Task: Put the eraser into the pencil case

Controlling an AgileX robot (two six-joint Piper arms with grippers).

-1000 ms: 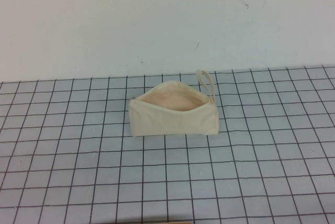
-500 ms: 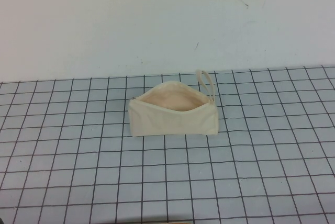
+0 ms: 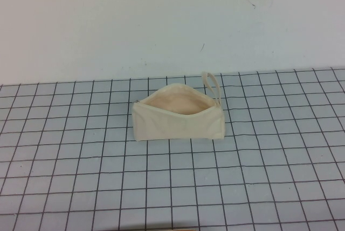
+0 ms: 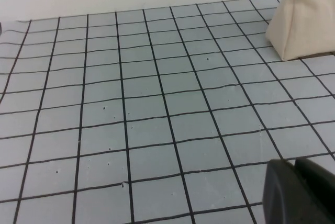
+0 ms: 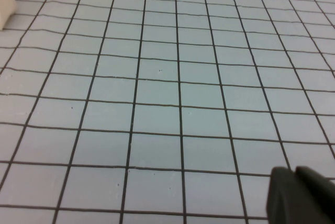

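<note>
Right end effector parked, left one moving; pencil case (image 3: 178, 119) gapes (mouth up).

A pale grey-blue mat (image 3: 70, 150) ruled with thin black grid lines fills the lower half of the high view, running edge to edge. Behind it a plain white wall (image 3: 108, 26) takes the upper half, meeting the mat along a nearly level line just above mid-frame. The wall carries a few faint dark scratches (upper right of the frame). Light is soft and even, with no hard shadows.
</note>
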